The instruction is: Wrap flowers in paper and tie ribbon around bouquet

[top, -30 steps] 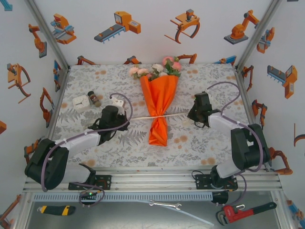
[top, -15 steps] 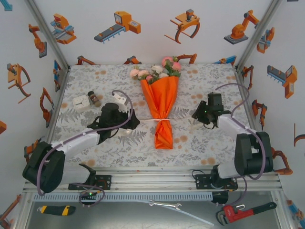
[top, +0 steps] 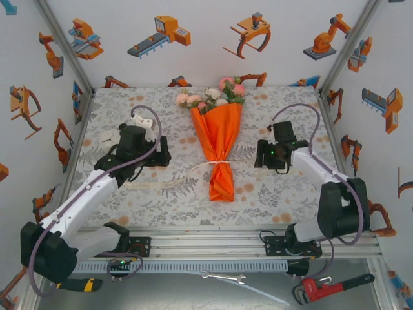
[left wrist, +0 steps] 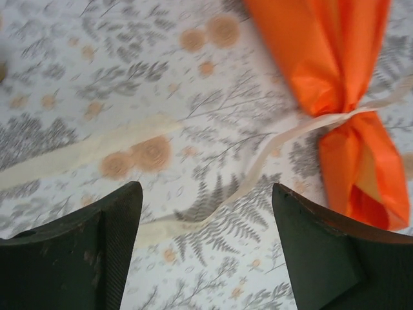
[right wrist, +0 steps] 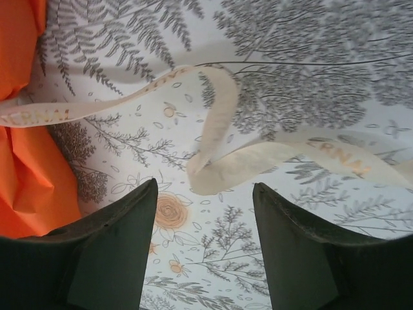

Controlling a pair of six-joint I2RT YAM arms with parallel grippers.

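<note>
Top external view has the bouquet (top: 219,139) lying flat at the middle of the desk (top: 284,194), its flowers (top: 213,95) pointing to the far edge and the orange paper (top: 217,126) narrowing towards the arms. The cream ribbon (top: 218,162) circles the paper's pinched waist, and below it the paper flares out again into a short tail. The left hand (top: 162,157) sits to the left of the bouquet and the right hand (top: 259,155) to its right, each turned inward and apart from the paper. Seen from the left wrist, the left hand (left wrist: 205,190) has its dark fingers (left wrist: 77,258) spread wide with nothing between them; a loose ribbon (left wrist: 271,145) end runs slack over the fern-printed cloth (left wrist: 97,77) to the cinched paper (left wrist: 329,64). Seen from the right wrist, the right hand (right wrist: 205,186) is likewise spread and empty, and the other ribbon (right wrist: 216,123) end lies curled and folded on the cloth just ahead of its fingers (right wrist: 110,252), with the paper (right wrist: 19,168) at the left edge.
</note>
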